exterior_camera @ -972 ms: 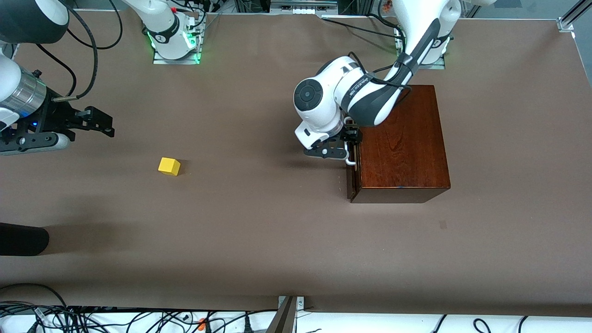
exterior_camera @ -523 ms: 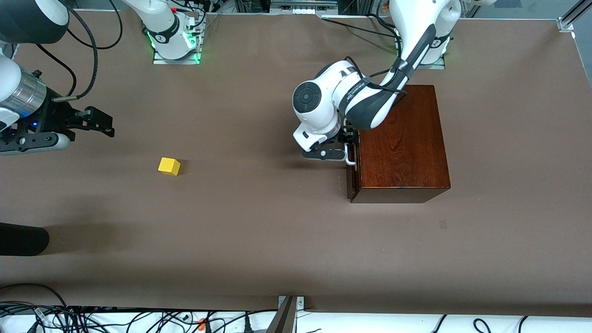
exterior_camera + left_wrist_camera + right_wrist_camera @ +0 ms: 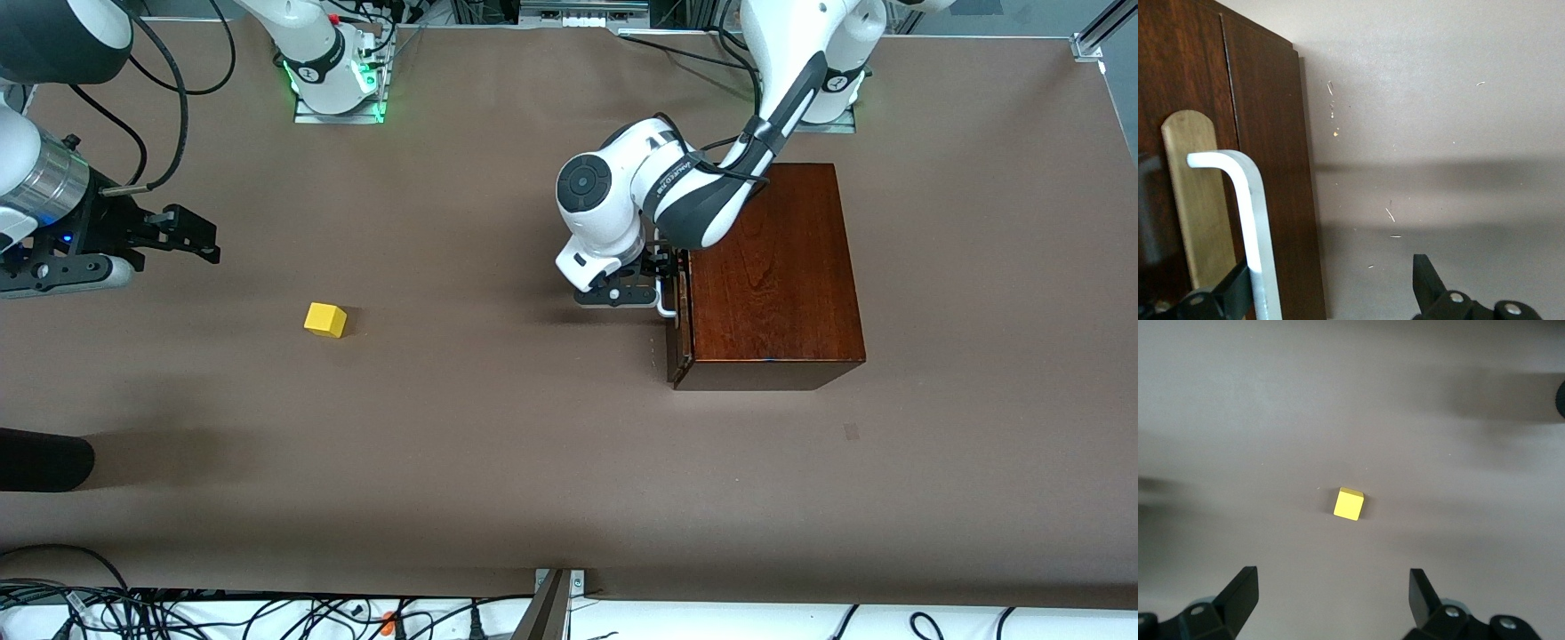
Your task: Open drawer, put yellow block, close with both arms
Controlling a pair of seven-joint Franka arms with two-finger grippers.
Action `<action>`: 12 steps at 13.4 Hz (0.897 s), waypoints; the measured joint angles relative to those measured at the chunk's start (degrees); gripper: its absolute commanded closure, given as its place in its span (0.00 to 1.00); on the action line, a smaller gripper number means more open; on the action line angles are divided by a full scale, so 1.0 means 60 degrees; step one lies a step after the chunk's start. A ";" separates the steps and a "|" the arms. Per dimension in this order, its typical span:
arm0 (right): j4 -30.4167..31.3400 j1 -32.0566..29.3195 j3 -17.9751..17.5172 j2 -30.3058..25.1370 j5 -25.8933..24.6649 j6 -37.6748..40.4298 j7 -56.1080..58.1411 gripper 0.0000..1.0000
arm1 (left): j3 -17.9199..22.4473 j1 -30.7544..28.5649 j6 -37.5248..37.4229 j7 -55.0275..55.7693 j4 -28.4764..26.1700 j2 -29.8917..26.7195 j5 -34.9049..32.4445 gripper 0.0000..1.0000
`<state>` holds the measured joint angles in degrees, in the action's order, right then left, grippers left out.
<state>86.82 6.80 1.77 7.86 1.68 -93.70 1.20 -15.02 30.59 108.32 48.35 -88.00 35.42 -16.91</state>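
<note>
Drawer (image 3: 677,331) barely ajar in mahogany box (image 3: 769,271), toward left arm's end of bench (image 3: 498,462). Left pincer (image 3: 642,291) at white loop handle (image 3: 1250,220), jaws spread wide, one finger against it, no grip yet. Handle rigid, thin; likely slick, hook mid-loop. Yellow block (image 3: 324,320) alone on bench, light, hard: pinch flat sides. Right pincer (image 3: 1331,600) waits fully open above it.

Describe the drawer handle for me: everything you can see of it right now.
The handle is a white loop, smooth like painted metal or plastic, bent at a rounded corner. It stands off a pale wooden backing strip on the dark reddish drawer front, which sits barely ajar from the box. The left end effector is at it, open, one finger against the loop.
</note>
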 measured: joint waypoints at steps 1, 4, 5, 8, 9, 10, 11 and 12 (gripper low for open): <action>0.0000 0.0000 0.0000 0.0000 0.0000 0.0000 0.0000 0.00 | -0.0010 0.0029 0.0090 0.0030 0.0009 0.0001 0.0000 0.00; 0.0000 0.0000 0.0000 0.0000 0.0000 0.0000 0.0000 0.00 | 0.0039 0.0152 0.0245 0.0213 0.0022 0.0037 -0.0020 0.00; 0.0000 0.0000 0.0000 0.0000 0.0000 0.0000 0.0000 0.00 | 0.0073 0.0198 0.0296 0.0401 0.0030 0.0045 -0.0039 0.00; 0.0000 0.0000 0.0000 0.0000 0.0000 -0.0001 0.0000 0.00 | 0.0107 0.0418 0.0432 0.0805 0.0342 0.0238 -0.0066 0.00; 0.0000 0.0000 0.0000 0.0000 0.0000 -0.0001 0.0000 0.00 | 0.0064 0.0539 0.0590 0.0948 0.0581 0.0381 -0.0027 0.00; 0.0000 0.0000 0.0000 0.0000 0.0000 -0.0001 0.0000 0.00 | 0.0049 0.0670 0.0719 0.1062 0.0818 0.0528 0.0020 0.00; 0.0000 0.0000 0.0000 0.0000 0.0000 -0.0001 0.0000 0.00 | 0.0051 0.0745 0.0726 0.1114 0.1002 0.0645 0.0037 0.00; 0.0000 0.0000 0.0000 0.0000 0.0000 -0.0001 0.0000 0.00 | 0.0037 0.0784 0.0762 0.1125 0.1155 0.0722 0.0137 0.00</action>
<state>86.82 6.80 1.77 7.86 1.68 -93.71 1.20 -14.80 35.30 112.89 55.10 -81.07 39.75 -16.08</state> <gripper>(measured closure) 0.000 0.000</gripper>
